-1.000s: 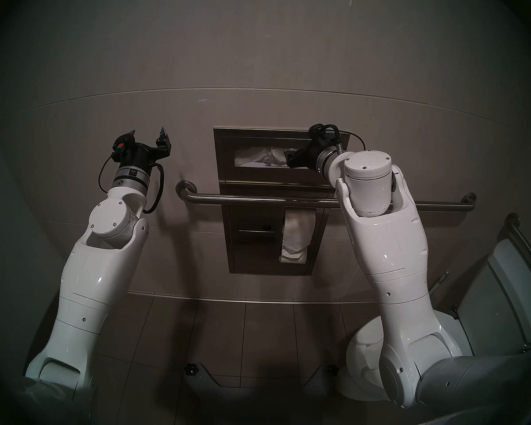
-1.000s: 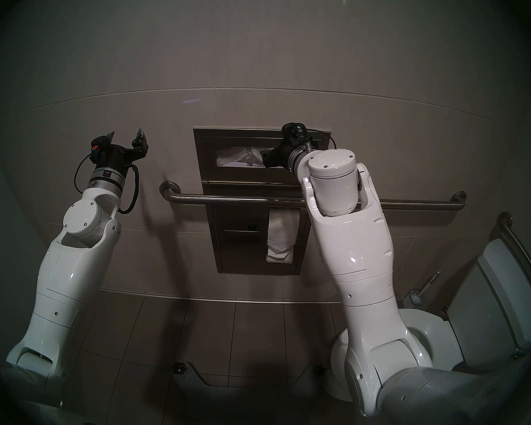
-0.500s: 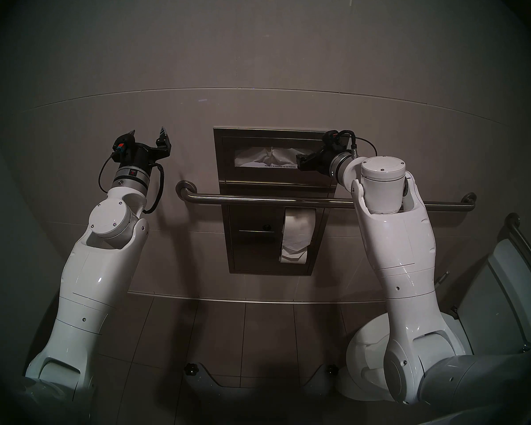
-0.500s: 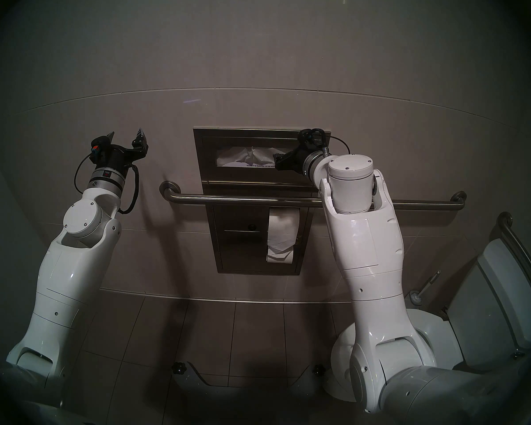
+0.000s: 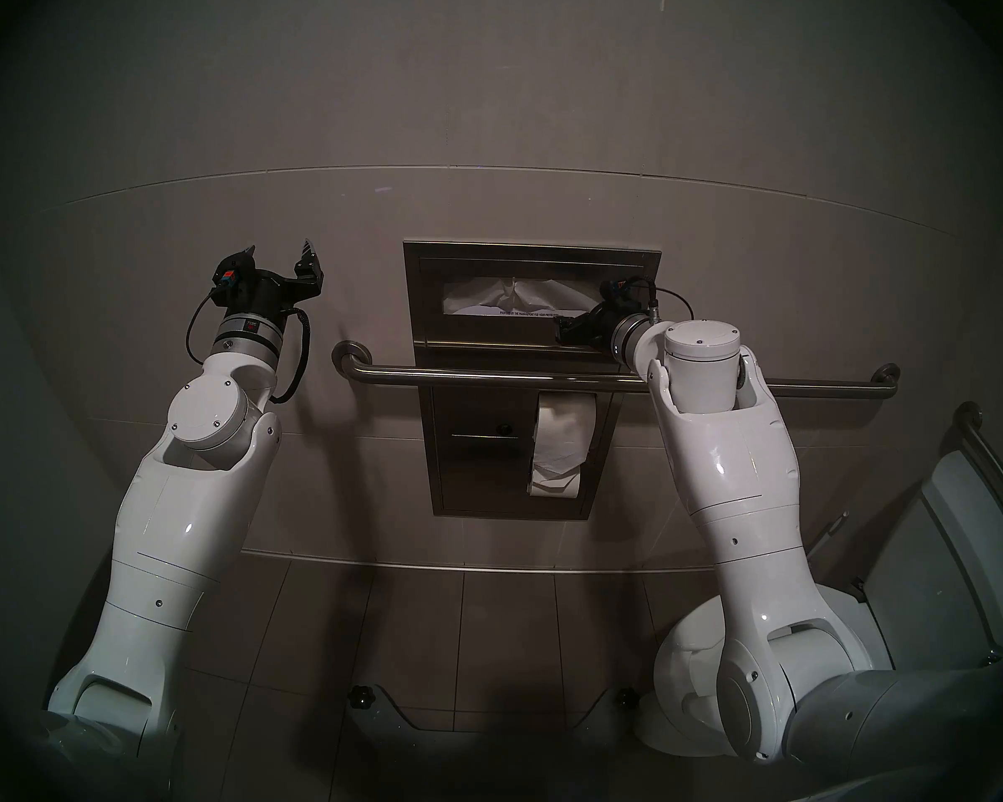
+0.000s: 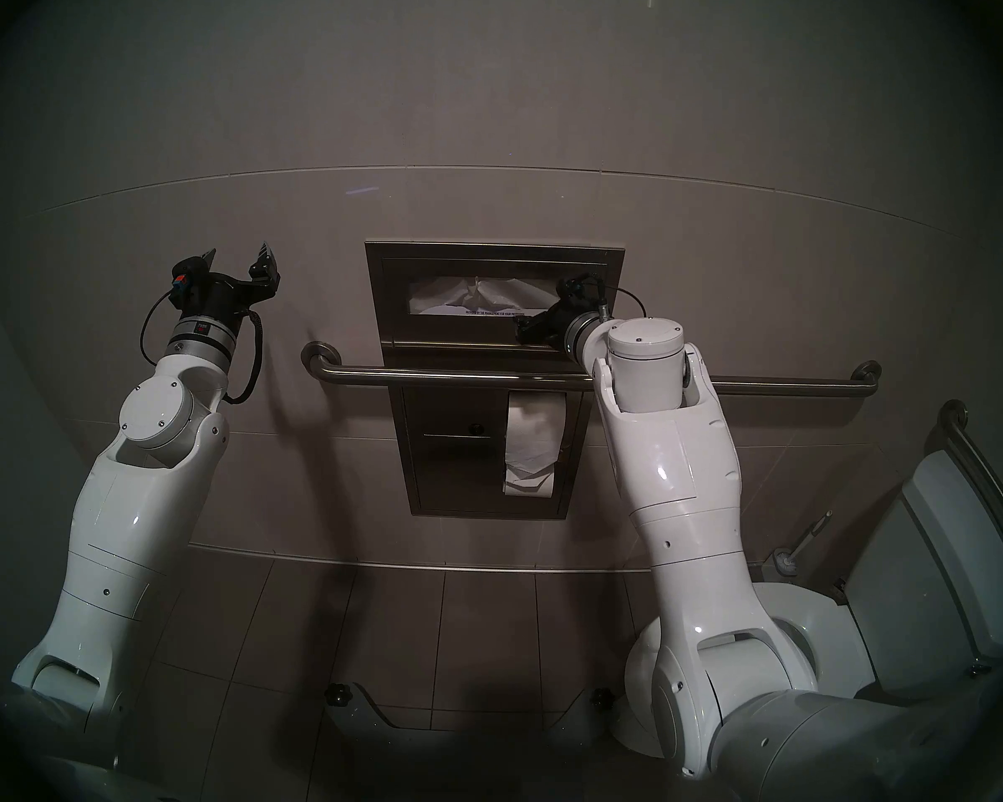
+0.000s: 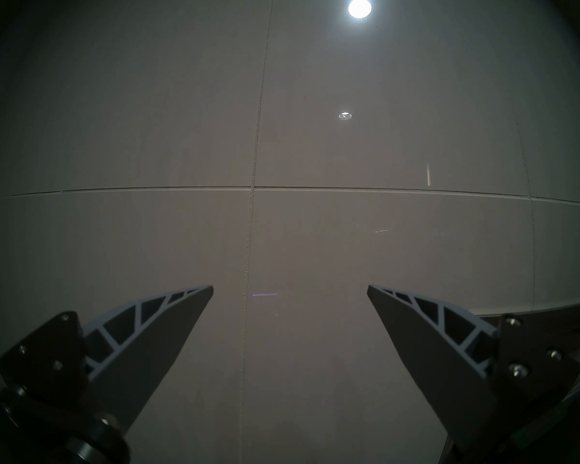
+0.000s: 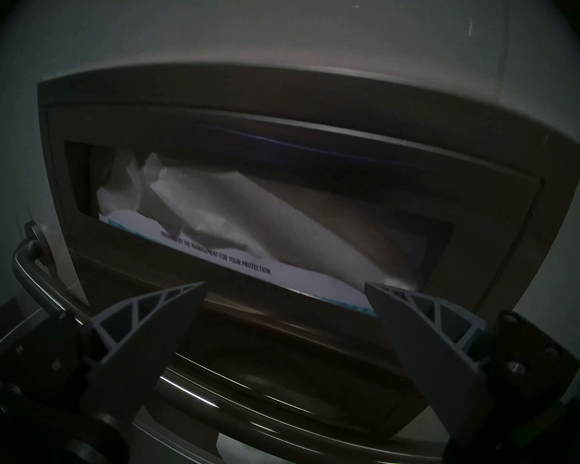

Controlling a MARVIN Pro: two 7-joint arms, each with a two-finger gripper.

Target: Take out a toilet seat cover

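Observation:
The toilet seat cover (image 5: 511, 297) is crinkled white tissue bunched inside the slot of a steel wall dispenser (image 5: 531, 257). It also shows in the other head view (image 6: 476, 294) and in the right wrist view (image 8: 248, 215), above a printed white card. My right gripper (image 5: 561, 329) (image 6: 521, 329) (image 8: 285, 283) is open and empty. It sits just below the slot's right end, close to the dispenser's lower lip and clear of the paper. Far to the left, my left gripper (image 5: 279, 245) (image 6: 238, 247) (image 7: 290, 286) is open and empty, facing bare wall tile.
A steel grab bar (image 5: 487, 376) crosses the wall right under my right wrist. A toilet paper roll (image 5: 563, 436) hangs in the lower dispenser panel. The toilet (image 6: 806, 610) and its tank (image 5: 951, 552) stand at the right, with a toilet brush (image 6: 788, 558) by the wall.
My right gripper has drawn back from the tissue in the slot, first to the right and then down to the slot's lower right corner, holding nothing. The left arm has not moved.

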